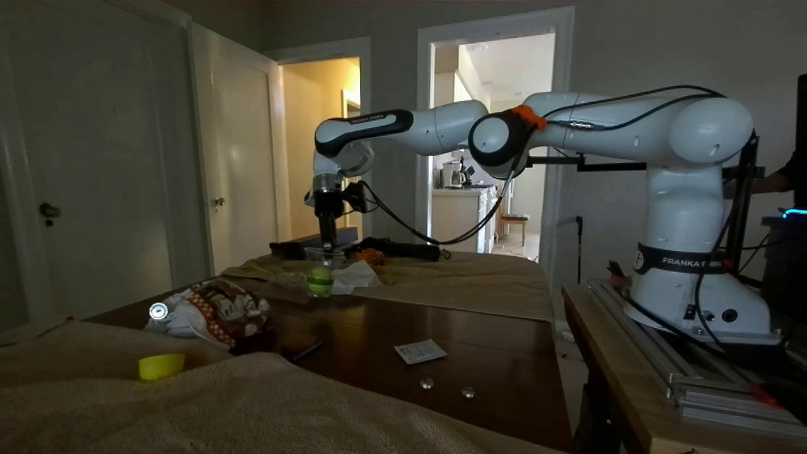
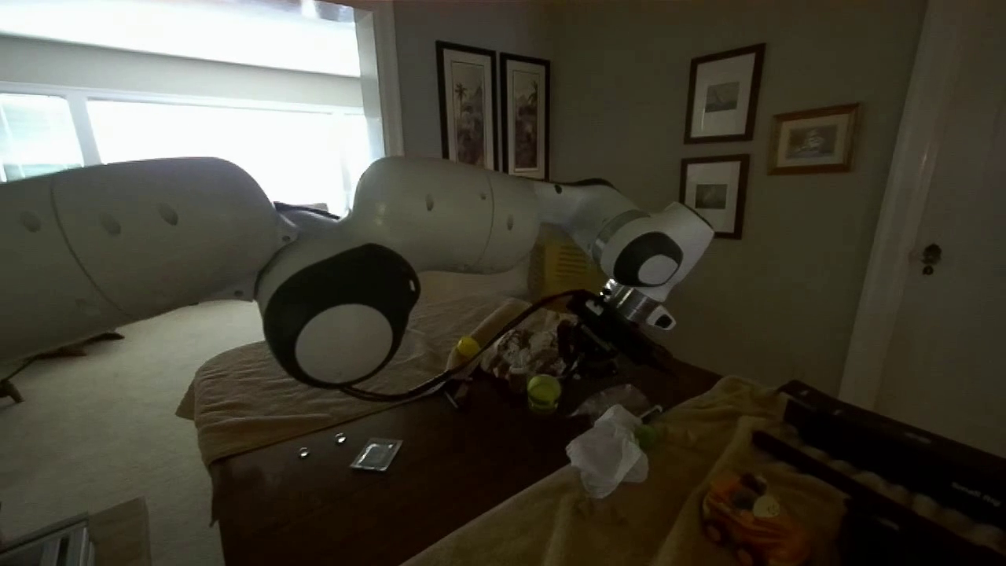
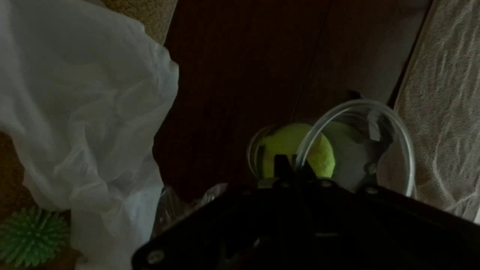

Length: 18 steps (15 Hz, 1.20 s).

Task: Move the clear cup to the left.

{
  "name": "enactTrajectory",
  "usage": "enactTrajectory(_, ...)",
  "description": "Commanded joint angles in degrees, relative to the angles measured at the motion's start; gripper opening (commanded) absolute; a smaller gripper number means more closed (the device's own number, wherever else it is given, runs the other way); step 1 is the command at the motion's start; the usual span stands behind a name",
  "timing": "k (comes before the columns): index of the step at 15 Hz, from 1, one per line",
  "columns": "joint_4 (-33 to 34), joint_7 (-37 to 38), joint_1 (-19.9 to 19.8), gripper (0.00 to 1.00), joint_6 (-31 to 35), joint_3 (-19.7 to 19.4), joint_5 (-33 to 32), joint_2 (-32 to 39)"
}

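Note:
The clear cup [image 1: 320, 277] stands at the far side of the dark table, a yellow-green ball showing inside it. It also shows in an exterior view as a greenish cup [image 2: 544, 393] between the snack bag and the tissue. In the wrist view the cup's rim [image 3: 408, 157] forms a large ring, its base further off at left. My gripper [image 3: 295, 165] comes in from the bottom there, shut with the near rim wall between its fingertips. From outside, the gripper [image 1: 327, 247] points down into the cup's top. Whether the base touches the table, I cannot tell.
White tissue [image 3: 97, 123] and clear plastic wrap [image 3: 213, 193] lie beside the cup, near a green spiky ball [image 3: 32, 236]. Around are a snack bag [image 1: 217, 309], yellow ring [image 1: 161, 366], flat packet [image 1: 420, 351], an orange toy [image 2: 754, 519] and a dark case [image 2: 896, 456].

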Motion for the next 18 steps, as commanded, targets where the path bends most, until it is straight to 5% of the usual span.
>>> enactTrajectory(1,0.0,-2.2,1.8,0.01,3.5,-2.4,-2.1,-3.7)
enactTrajectory(8,0.3,-4.6,4.2,0.01,9.3,-3.9,-3.1,-8.8)
enactTrajectory(18,-0.3,-24.6,9.0,0.01,-0.1,-2.4,-3.2,-11.9)
